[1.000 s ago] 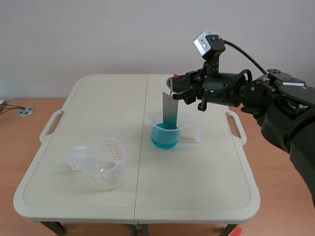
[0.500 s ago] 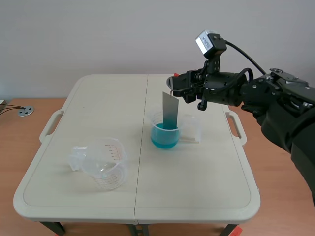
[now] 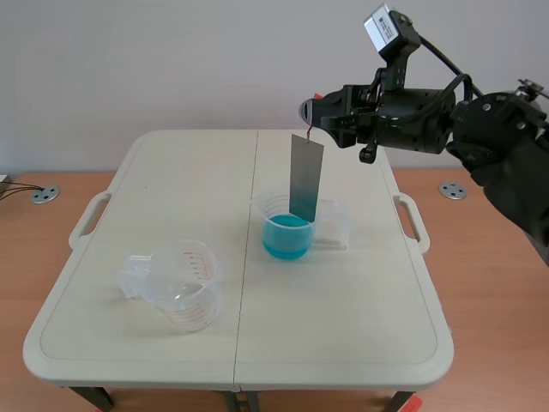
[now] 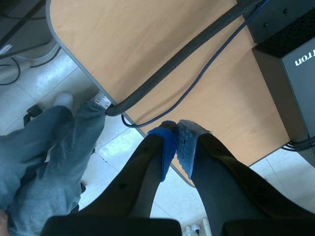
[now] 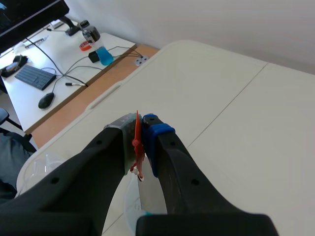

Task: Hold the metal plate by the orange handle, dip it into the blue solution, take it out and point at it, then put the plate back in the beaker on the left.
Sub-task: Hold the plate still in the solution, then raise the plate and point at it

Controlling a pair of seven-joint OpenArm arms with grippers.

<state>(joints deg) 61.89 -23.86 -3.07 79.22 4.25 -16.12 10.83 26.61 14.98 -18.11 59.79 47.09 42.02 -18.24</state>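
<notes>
Plate: I see the metal plate [image 3: 306, 176] hanging upright from the right gripper [image 3: 310, 112], lower edge at the mouth of the blue-solution beaker [image 3: 287, 230].
Grip: fingers clamped on the orange handle [image 5: 137, 142], over the table's [image 3: 171, 172] 1 o'clock area.
Left side: my left gripper [image 4: 176, 130] has its pads pressed together, empty, by a desk [image 4: 147, 49] edge.
Other beaker: empty beaker [image 3: 176, 287] at 8 o'clock from the blue one, well apart.

Most of orange handle [image 5: 137, 140] buried between right gripper [image 5: 140, 120] pads, a sliver shows. Lower edge of metal plate [image 3: 305, 176] down in mouth of blue-solution beaker [image 3: 287, 240]; wet or clear, cannot tell. Base of right arm [image 3: 493, 137] cut by scene's right edge
</notes>
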